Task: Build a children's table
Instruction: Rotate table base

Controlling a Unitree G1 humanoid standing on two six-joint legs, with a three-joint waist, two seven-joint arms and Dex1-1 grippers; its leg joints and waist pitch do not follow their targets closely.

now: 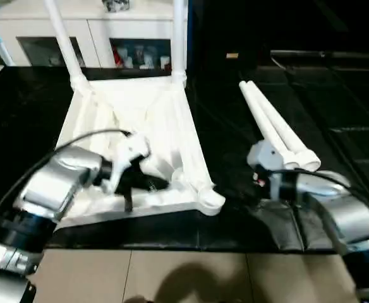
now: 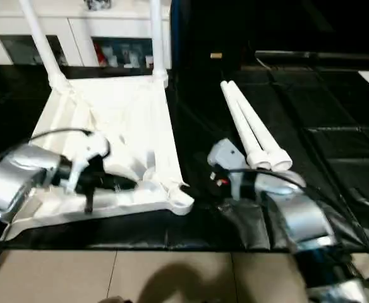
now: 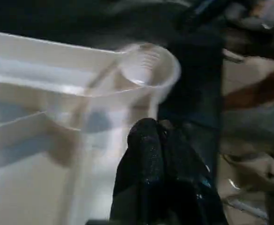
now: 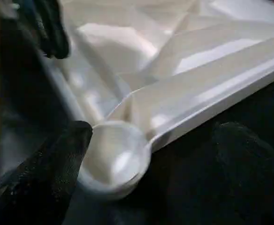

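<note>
Tabletop (image 1: 140,120) upside down, clenched left pincer (image 1: 148,184) over its ribs, spread right pincer (image 4: 146,168) short of near corner socket (image 4: 116,159).

Two fitted legs (image 1: 63,38) at the table top's far corners run off the upper frame edge; their ends are unseen. Left forearm (image 1: 58,180) covers part of the table top (image 1: 134,120). Cabinet (image 1: 96,31) contents behind glass too blurred to identify. Left wrist view smeared.

Home-like room: white glass-door cabinet (image 1: 96,38) with shelved items, black sheet over a work table, beige tile floor (image 1: 191,274).
</note>
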